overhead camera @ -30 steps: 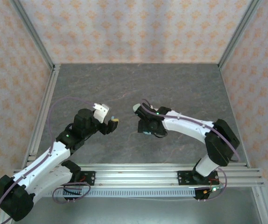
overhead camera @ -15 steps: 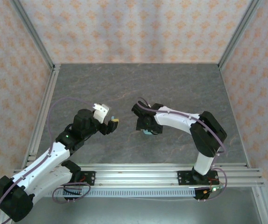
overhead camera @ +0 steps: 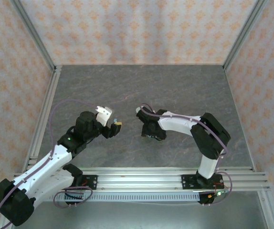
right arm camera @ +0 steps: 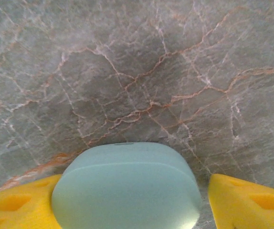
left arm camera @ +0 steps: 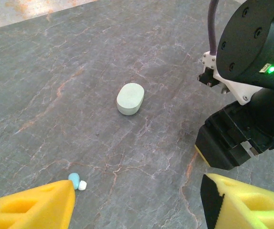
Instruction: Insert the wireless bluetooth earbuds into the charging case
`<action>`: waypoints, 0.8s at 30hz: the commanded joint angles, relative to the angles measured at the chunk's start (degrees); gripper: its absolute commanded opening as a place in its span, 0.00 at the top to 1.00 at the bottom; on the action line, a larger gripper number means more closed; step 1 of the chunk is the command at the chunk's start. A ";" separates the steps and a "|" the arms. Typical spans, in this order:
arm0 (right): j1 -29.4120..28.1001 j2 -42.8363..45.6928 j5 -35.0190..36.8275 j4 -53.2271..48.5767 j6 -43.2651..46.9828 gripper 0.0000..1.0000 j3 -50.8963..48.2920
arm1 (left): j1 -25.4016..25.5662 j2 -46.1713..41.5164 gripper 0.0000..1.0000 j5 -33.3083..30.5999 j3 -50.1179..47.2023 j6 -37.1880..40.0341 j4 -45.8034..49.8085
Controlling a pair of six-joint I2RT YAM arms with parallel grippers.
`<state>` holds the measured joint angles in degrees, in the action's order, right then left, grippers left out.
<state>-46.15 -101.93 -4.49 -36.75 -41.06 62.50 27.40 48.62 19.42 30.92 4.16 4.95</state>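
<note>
Presently: right hand (right arm camera: pixel 133 191) straddles the charging case (right arm camera: pixel 125 162) on the counter (right arm camera: pixel 127 71), centre toward the near edge. The case's long axis runs pad to pad, one pad not yet touching. Left hand (left arm camera: pixel 138 191) is apart and empty, with two earbuds (left arm camera: pixel 78 181) just beside one finger (left arm camera: pixel 36 207); the left arm is nearer them.

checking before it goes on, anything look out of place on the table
Two tiny earbuds, one teal, one whitish, lie loose together on the table, apart from the closed mint case. Nothing looks spilled or damaged.
</note>
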 commanded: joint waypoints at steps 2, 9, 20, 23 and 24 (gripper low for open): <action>1.03 -0.92 0.35 1.76 1.20 0.33 -1.28 | 0.46 -0.81 0.30 2.50 1.21 0.98 -0.21; 1.70 -1.34 -0.96 1.90 5.03 0.52 -0.36 | 0.65 -0.81 0.30 6.37 0.68 2.70 -2.28; 1.97 8.66 -8.29 -11.18 12.60 0.62 10.08 | 3.89 -4.96 0.29 12.84 -2.49 8.92 -12.32; 2.20 11.77 -11.93 -16.53 14.60 0.63 15.26 | 5.66 -4.25 0.29 12.84 -1.50 10.72 -12.88; 2.29 12.67 -13.05 -18.38 15.31 0.64 17.02 | 6.21 -3.95 0.29 12.88 -1.30 11.10 -13.53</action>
<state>-44.25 -93.71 -13.39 -47.03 -29.50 74.83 32.42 44.40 30.79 28.75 11.90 -4.51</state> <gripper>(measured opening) 0.547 0.707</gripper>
